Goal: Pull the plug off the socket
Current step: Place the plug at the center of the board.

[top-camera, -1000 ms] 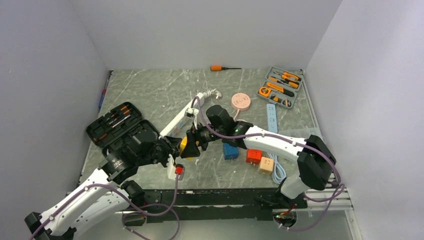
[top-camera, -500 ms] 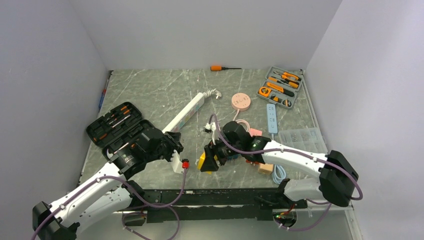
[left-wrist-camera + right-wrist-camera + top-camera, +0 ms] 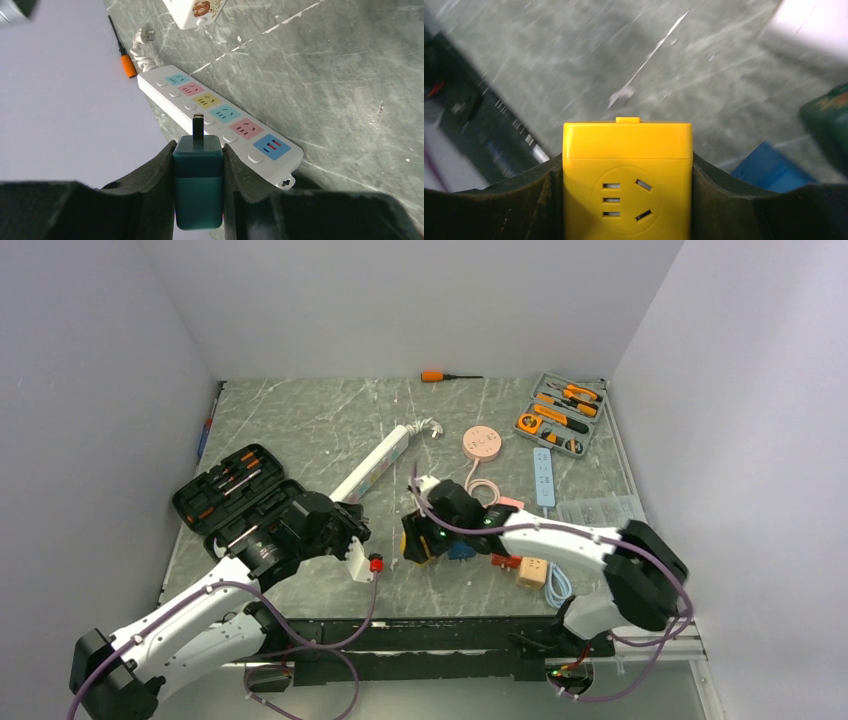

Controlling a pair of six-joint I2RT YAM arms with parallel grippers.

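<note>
My left gripper (image 3: pixel 198 150) is shut on a teal plug (image 3: pixel 198 185), its prongs bare and pointing away from me. In the top view the left gripper (image 3: pixel 347 527) sits left of centre, and the plug is too small to make out there. My right gripper (image 3: pixel 627 167) is shut on a yellow cube socket (image 3: pixel 626 175), whose empty slots face the camera. In the top view the yellow socket (image 3: pixel 413 548) sits in the right gripper (image 3: pixel 418 540) near the table's front middle. Plug and socket are apart, with a gap between the two grippers.
A white power strip (image 3: pixel 375 467) with coloured outlets lies diagonally behind the left gripper (image 3: pixel 220 115). Blue (image 3: pixel 458 551), red (image 3: pixel 507 560) and peach (image 3: pixel 531 571) cubes lie right of the yellow socket. An open black tool case (image 3: pixel 222 485) is at the left, and a pink round socket (image 3: pixel 481 443) and a grey tool kit (image 3: pixel 560 414) are at the back right.
One second ago both grippers met at the centre with plug and socket together. They have since separated: the left stayed nearly in place with the plug, and the right moved to the right with the yellow socket.
</note>
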